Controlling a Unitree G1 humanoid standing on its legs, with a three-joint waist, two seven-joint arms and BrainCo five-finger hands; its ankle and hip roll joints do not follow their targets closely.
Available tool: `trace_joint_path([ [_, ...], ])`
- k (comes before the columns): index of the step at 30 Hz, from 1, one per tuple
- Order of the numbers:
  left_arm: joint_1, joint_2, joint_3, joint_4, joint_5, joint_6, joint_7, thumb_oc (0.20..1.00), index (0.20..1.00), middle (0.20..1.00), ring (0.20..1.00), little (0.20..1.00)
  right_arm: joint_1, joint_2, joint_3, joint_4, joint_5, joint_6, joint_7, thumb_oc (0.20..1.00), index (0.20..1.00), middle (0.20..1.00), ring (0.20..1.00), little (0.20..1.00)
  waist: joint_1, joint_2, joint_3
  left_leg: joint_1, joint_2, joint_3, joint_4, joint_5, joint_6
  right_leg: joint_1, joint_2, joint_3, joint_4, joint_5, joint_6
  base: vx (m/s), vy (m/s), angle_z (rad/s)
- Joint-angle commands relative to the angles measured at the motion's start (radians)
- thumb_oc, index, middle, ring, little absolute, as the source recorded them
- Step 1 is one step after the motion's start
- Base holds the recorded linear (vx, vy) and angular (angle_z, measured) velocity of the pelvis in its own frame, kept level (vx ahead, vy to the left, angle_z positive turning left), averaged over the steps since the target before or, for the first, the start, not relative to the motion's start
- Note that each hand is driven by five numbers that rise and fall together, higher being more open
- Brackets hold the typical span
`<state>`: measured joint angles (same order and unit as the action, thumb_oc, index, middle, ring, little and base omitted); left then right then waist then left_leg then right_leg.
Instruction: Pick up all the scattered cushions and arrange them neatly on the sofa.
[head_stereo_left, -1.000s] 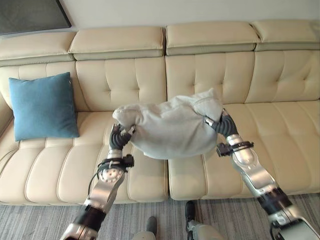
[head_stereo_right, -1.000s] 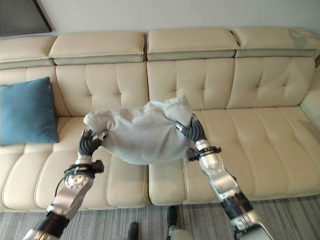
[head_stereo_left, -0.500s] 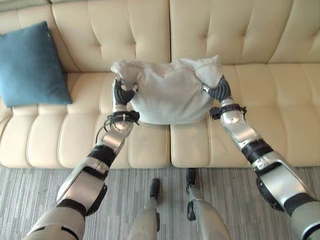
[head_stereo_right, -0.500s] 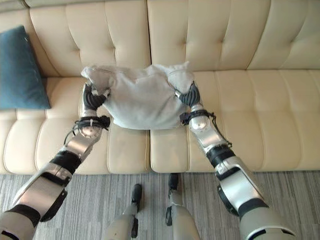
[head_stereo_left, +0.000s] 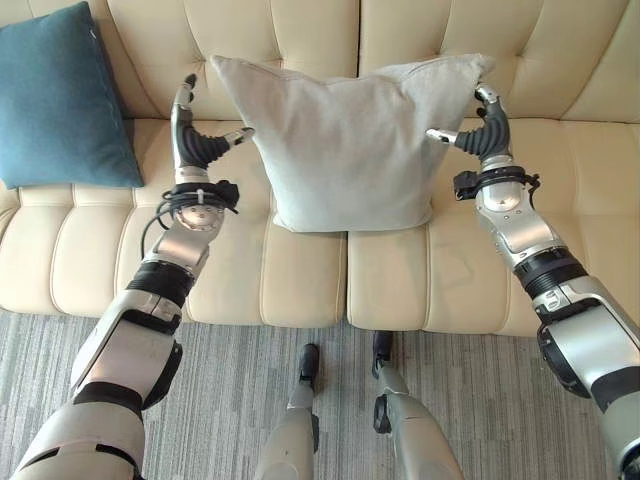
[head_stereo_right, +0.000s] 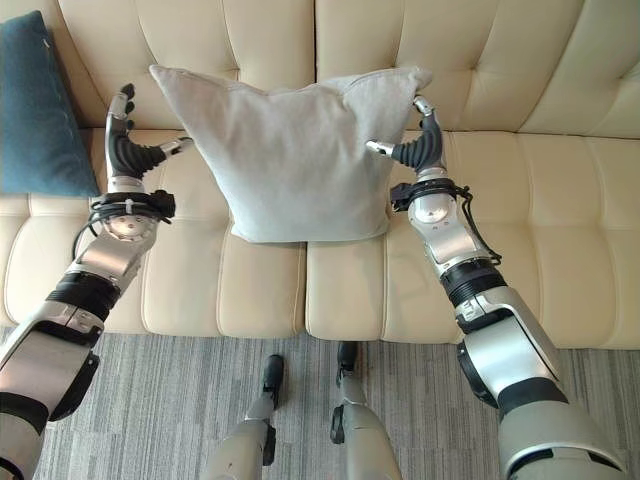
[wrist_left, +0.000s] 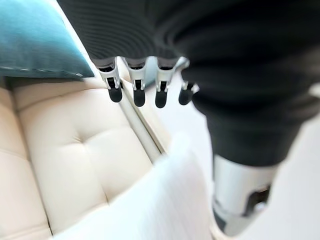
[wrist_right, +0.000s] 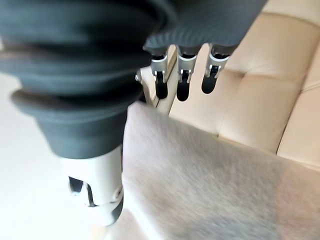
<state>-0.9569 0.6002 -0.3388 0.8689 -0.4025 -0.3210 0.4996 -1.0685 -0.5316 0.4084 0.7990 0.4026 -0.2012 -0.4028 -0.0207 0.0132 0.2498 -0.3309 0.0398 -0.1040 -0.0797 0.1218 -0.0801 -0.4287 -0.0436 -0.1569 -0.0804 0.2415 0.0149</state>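
Grey cushion (head_stereo_left: 350, 140): stands upright in the upper middle of the left eye view, its bottom edge on the seat of the sofa (head_stereo_left: 300, 270) and its back against the tufted backrest, right over the seam between two seat sections. It appears to keep itself up by that lean, which suits a tidy placing.

Blue cushion (head_stereo_left: 60, 95): upper left of the frame, also propped against the backrest, well apart from the grey one. The two stand alike, so the row looks started.

Left hand (head_stereo_left: 192, 140): just left of the grey cushion, fingers straight and pointing up, thumb stretched toward the cushion's edge. It is spread wide and holds nothing. Whether the thumb tip touches the fabric I cannot tell.

Right hand (head_stereo_left: 485, 130): just right of the cushion by its upper corner, fingers upright and relaxed, thumb reaching toward the cloth. Spread wide as well, gripping nothing; the fingertips are at or beside the corner.

Why so held: both hands flank the cushion with palms inward, which reads as letting go while guarding it against tipping.

Step, as I judge it: grey cushion is placed; any others lie outside these views.
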Motion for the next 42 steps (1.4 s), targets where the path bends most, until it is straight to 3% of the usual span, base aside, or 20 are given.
trace_joint_path([
  [1,-0.127,0.022,-0.002,0.099,-0.189,-0.06,-0.07,1.0,1.0,1.0,1.0,1.0,-0.128,0.007,-0.033,0.11,0.217,-0.087,0.022,1.0,1.0,1.0,1.0,1.0,0.013,-0.017,-0.057,0.034,-0.003,0.042,-0.007,-0.066,-0.034,0.029,-0.066,0.054,0.089,-0.152,0.135,-0.03,0.021,0.0],
  [7,-0.019,0.005,0.001,-0.034,-0.162,-0.068,-0.111,1.0,1.0,1.0,1.0,1.0,-0.028,-0.011,-0.065,0.068,0.272,-0.086,0.07,1.0,1.0,1.0,1.0,1.0,0.013,-0.021,-0.05,0.058,-0.007,0.042,-0.004,-0.067,-0.032,0.061,-0.065,0.057,0.088,-0.155,0.133,0.0,0.0,0.0],
  [11,0.313,0.0,0.09,-0.302,-0.098,-0.068,-0.173,1.0,1.0,1.0,1.0,1.0,0.267,-0.053,-0.143,-0.195,0.18,-0.08,0.138,1.0,1.0,1.0,1.0,1.0,0.009,-0.03,-0.052,0.106,-0.006,0.052,0.001,-0.088,-0.022,0.108,-0.069,0.058,0.089,-0.166,0.13,0.03,0.025,0.01],
  [13,0.512,-0.001,0.14,-0.39,-0.042,-0.044,-0.219,1.0,1.0,1.0,1.0,1.0,0.471,-0.066,-0.205,-0.327,0.128,-0.074,0.187,1.0,1.0,1.0,1.0,1.0,0.007,-0.037,-0.059,0.139,-0.004,0.059,0.006,-0.101,-0.014,0.14,-0.07,0.062,0.09,-0.174,0.13,0.08,0.051,0.03],
  [14,0.71,-0.009,0.204,-0.448,0.01,-0.021,-0.275,1.0,1.0,1.0,1.0,1.0,0.676,-0.068,-0.274,-0.423,0.07,-0.071,0.251,1.0,1.0,1.0,1.0,1.0,0.005,-0.044,-0.063,0.178,-0.004,0.067,0.015,-0.122,-0.006,0.181,-0.069,0.063,0.091,-0.182,0.132,0.07,0.047,-0.04],
  [16,0.802,-0.01,0.239,-0.467,0.027,-0.009,-0.305,1.0,1.0,1.0,1.0,1.0,0.769,-0.074,-0.308,-0.468,0.031,-0.059,0.276,1.0,1.0,1.0,1.0,1.0,0.0,-0.048,-0.07,0.188,-0.007,0.071,0.024,-0.129,-0.001,0.197,-0.069,0.062,0.088,-0.182,0.133,0.06,0.054,-0.12],
  [17,0.949,-0.031,0.289,-0.448,0.074,0.011,-0.358,1.0,1.0,1.0,1.0,1.0,0.922,-0.068,-0.353,-0.499,-0.053,-0.054,0.325,1.0,1.0,1.0,1.0,1.0,-0.007,-0.055,-0.084,0.216,-0.01,0.075,0.035,-0.144,0.007,0.227,-0.07,0.064,0.085,-0.186,0.136,0.06,0.09,-0.12],
  [19,1.05,-0.054,0.321,-0.402,0.114,0.028,-0.395,1.0,1.0,1.0,1.0,1.0,1.04,-0.047,-0.37,-0.508,-0.123,-0.037,0.37,1.0,1.0,1.0,1.0,1.0,-0.012,-0.057,-0.103,0.247,-0.011,0.082,0.044,-0.159,0.016,0.256,-0.072,0.067,0.083,-0.19,0.139,0.03,0.083,-0.08],
  [26,1.158,-0.181,0.306,-0.143,0.172,0.074,-0.449,1.0,1.0,1.0,1.0,1.0,1.18,0.032,-0.318,-0.355,-0.283,-0.004,0.406,1.0,1.0,1.0,1.0,1.0,-0.026,-0.062,-0.135,0.314,-0.034,0.101,0.07,-0.194,0.045,0.305,-0.087,0.099,0.103,-0.186,0.151,-0.04,0.135,-0.15],
  [31,1.147,-0.206,0.278,-0.103,0.204,0.073,-0.434,1.0,1.0,1.0,1.0,1.0,1.147,0.087,-0.257,-0.23,-0.34,0.008,0.38,1.0,1.0,1.0,1.0,1.0,-0.027,-0.082,-0.098,0.313,-0.068,0.136,0.062,-0.184,0.076,0.23,-0.109,0.143,0.146,-0.065,0.215,-0.24,0.13,-0.37],
  [33,1.115,-0.203,0.264,-0.098,0.209,0.074,-0.421,1.0,1.0,1.0,1.0,1.0,1.122,0.109,-0.236,-0.195,-0.328,0.018,0.37,1.0,1.0,1.0,1.0,1.0,-0.017,-0.075,-0.077,0.286,-0.055,0.142,0.067,-0.162,0.081,0.211,-0.105,0.12,0.2,-0.108,0.213,-0.35,0.041,-0.49],
  [35,1.089,-0.198,0.247,-0.115,0.209,0.078,-0.419,1.0,1.0,1.0,1.0,1.0,1.121,0.122,-0.223,-0.172,-0.318,0.016,0.371,1.0,1.0,1.0,1.0,1.0,-0.002,-0.059,-0.075,0.254,-0.039,0.133,0.071,-0.13,0.087,0.25,-0.09,0.096,0.349,-0.214,0.172,-0.38,-0.006,-0.23],
  [36,1.081,-0.195,0.241,-0.123,0.208,0.079,-0.42,1.0,1.0,1.0,1.0,1.0,1.128,0.125,-0.221,-0.166,-0.316,0.015,0.373,1.0,1.0,1.0,1.0,1.0,0.011,-0.056,-0.096,0.226,-0.032,0.122,0.065,-0.107,0.083,0.291,-0.058,0.115,0.418,-0.254,0.163,-0.29,-0.048,-0.03],
  [39,1.086,-0.195,0.231,-0.139,0.226,0.083,-0.413,1.0,1.0,1.0,1.0,1.0,1.132,0.132,-0.221,-0.166,-0.319,0.016,0.364,1.0,1.0,1.0,1.0,1.0,0.033,-0.076,-0.111,0.197,-0.043,0.119,0.075,-0.098,0.078,0.371,-0.038,0.114,0.375,-0.301,0.148,-0.15,-0.126,0.2],
  [42,1.059,-0.195,0.214,-0.142,0.229,0.073,-0.401,1.0,1.0,1.0,1.0,1.0,1.119,0.132,-0.203,-0.174,-0.299,0.012,0.358,1.0,1.0,1.0,1.0,1.0,0.049,-0.102,-0.114,0.122,-0.048,0.128,0.09,-0.06,0.051,0.434,-0.005,0.111,0.189,-0.366,0.102,-0.21,-0.187,-0.1],
])
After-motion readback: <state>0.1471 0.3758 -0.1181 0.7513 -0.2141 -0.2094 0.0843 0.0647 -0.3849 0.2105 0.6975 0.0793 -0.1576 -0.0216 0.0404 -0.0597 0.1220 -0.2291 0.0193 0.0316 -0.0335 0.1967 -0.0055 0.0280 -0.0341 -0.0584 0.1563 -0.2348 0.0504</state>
